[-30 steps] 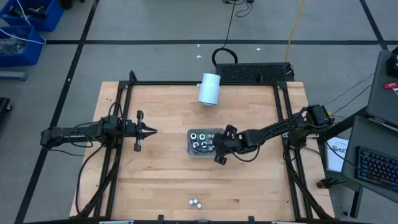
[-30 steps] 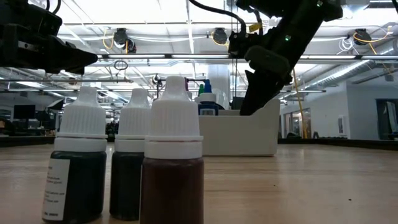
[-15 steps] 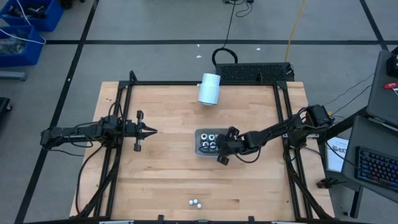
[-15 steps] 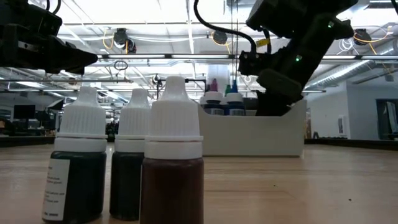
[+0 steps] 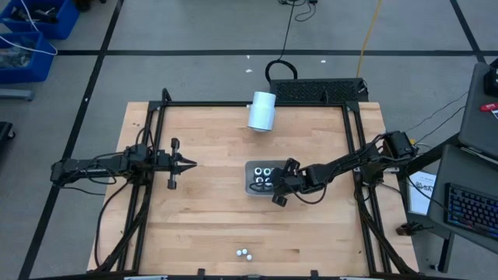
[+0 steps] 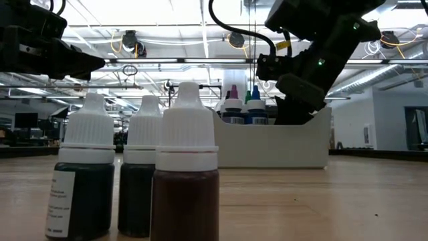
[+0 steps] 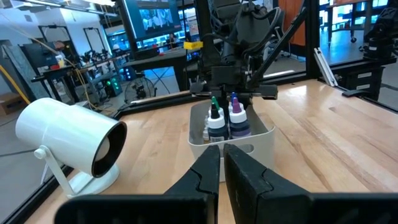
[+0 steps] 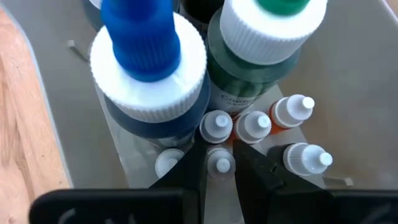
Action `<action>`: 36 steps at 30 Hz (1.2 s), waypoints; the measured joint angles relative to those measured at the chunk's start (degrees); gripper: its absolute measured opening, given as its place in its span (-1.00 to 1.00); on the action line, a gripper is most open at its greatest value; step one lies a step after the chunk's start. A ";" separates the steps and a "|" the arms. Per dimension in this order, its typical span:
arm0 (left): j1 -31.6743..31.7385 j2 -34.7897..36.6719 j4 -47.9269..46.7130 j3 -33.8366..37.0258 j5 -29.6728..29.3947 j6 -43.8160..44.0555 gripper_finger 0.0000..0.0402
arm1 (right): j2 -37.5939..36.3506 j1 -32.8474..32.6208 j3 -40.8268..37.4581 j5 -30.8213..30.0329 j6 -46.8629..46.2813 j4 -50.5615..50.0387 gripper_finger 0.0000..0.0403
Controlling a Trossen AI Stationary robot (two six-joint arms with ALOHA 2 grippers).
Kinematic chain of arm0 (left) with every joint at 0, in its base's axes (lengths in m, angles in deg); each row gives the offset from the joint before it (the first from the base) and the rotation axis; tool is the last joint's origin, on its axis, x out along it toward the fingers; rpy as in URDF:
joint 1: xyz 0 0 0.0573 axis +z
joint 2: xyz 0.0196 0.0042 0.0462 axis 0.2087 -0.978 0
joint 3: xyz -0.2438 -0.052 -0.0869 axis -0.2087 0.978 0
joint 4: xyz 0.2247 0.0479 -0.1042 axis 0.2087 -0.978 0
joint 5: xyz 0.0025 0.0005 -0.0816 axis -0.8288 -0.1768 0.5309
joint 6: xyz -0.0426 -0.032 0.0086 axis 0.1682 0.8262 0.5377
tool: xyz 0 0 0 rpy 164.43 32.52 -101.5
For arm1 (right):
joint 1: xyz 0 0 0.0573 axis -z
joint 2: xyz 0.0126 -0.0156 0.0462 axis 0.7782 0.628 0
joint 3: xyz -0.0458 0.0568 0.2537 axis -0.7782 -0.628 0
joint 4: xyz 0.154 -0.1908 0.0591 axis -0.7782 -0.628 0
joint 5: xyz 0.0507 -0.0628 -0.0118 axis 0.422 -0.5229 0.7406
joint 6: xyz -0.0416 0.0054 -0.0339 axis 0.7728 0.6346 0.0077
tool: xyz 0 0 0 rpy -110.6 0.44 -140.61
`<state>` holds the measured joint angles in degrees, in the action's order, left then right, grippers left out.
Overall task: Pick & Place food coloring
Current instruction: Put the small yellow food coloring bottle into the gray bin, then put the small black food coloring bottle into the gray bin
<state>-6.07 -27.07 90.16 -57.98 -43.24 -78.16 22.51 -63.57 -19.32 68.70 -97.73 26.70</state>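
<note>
My left end effector [image 5: 189, 163] waits clenched and empty over the left tabletop [image 5: 210, 225], clear of the work. At centre-right, my right end effector [image 8: 219, 163] reaches into the grey tray [image 5: 252, 188] and holds its part-open fingers around one small white food coloring bottle [image 8: 219, 165] to lift it.

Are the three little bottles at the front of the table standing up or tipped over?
Standing up. In the low view the three small bottles stand upright on the table, white caps on top.
</note>
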 joint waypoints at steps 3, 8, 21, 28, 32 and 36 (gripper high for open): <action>-0.02 -0.01 0.00 -0.01 0.00 0.11 -0.85 | 0.00 0.00 -0.08 0.01 0.01 -0.09 -0.69; 0.00 0.00 0.00 -0.01 0.00 0.11 -0.85 | 0.00 0.00 -0.08 0.00 0.09 -0.01 -0.60; 0.00 0.00 0.00 0.01 0.00 -0.13 -0.85 | -3.46 -0.41 -0.12 1.40 0.55 -0.96 -0.55; -0.02 0.00 0.55 -0.01 0.02 0.20 -0.85 | -11.08 -2.08 -0.16 0.64 -1.85 -9.39 -0.55; 0.00 -0.02 0.50 -0.01 0.04 1.21 -0.85 | -16.41 -4.52 -0.19 -2.43 2.24 -12.38 -0.55; -0.02 0.00 1.77 -0.01 -0.16 -0.21 -0.85 | -22.82 -8.45 -0.90 -7.77 14.59 -6.66 -0.58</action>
<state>-6.09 -27.07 91.93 -57.99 -43.40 -78.38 -0.31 -72.02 -20.22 60.93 -83.14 20.04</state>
